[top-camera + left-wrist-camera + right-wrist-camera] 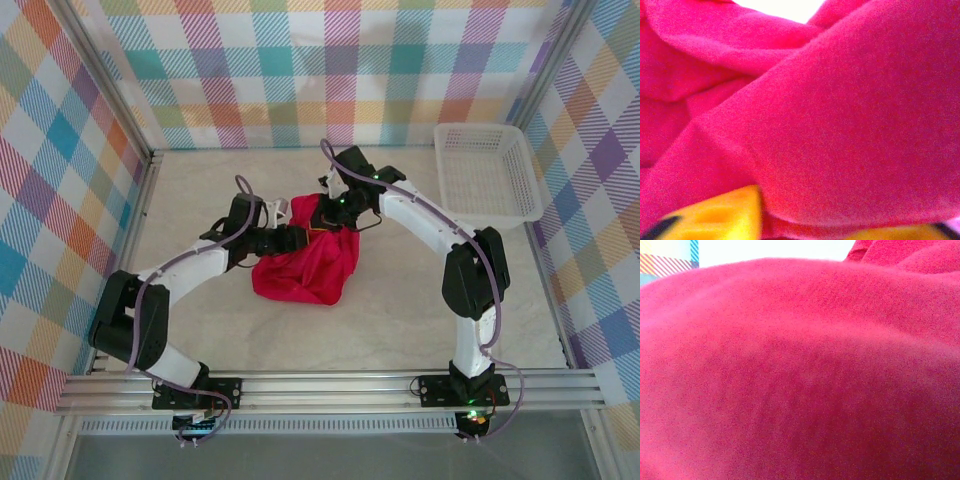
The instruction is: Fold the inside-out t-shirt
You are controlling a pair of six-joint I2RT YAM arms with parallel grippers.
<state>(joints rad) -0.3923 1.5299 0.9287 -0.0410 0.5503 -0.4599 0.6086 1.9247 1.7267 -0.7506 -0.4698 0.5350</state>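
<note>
The inside-out t-shirt (305,268) is a bright red bunched heap in the middle of the table, its top edge drawn up between the two arms. My left gripper (298,238) reaches into its left side. In the left wrist view a thick fold of the t-shirt (840,110) lies between the yellow fingers (715,215), and the gripper (815,222) is closing on it. My right gripper (338,212) sits at the raised upper edge of the cloth, shut on it. Red t-shirt cloth (800,380) covers the right wrist camera and hides its fingers.
A white mesh basket (478,127) stands at the back right corner of the table (420,300). Checkered walls and metal rails enclose the table on three sides. Bare table surface lies in front of and to both sides of the shirt.
</note>
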